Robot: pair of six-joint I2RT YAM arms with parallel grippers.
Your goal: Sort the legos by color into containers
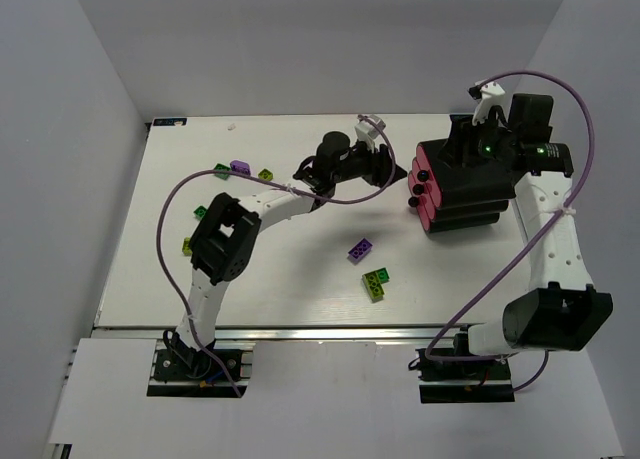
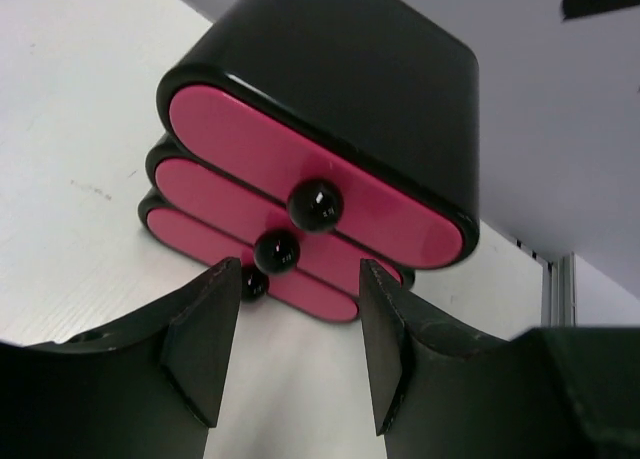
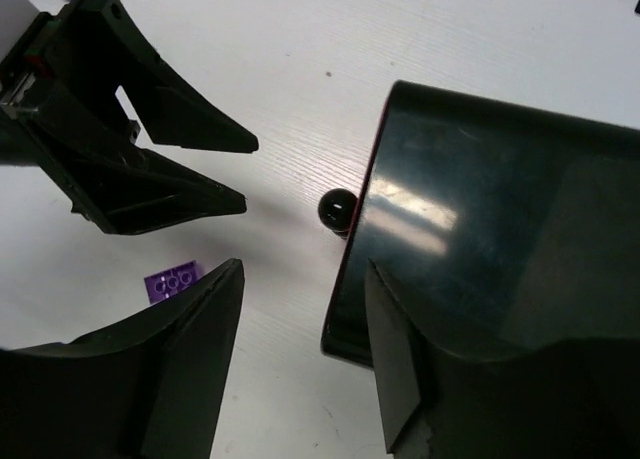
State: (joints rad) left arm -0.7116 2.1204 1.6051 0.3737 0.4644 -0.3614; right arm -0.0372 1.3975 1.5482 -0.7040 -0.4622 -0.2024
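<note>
All three pink drawers are found shut in the black cabinet, so no container is ready to receive a brick. The left gripper is presented level with the drawer fronts, jaws partly open and empty. The round knobs are lined up in the gap but not closed upon — an approach judged to be for pulling a drawer out.

The right gripper is held above the cabinet's front edge, jaws also apart, one finger over the top and the other over the table. Nothing is gripped, and contact with the top cannot be confirmed — bracing against the pull is the likely purpose.

The legos are found loose on the table: a purple brick and a green pair near the cabinet, other bricks scattered at the far left.
</note>
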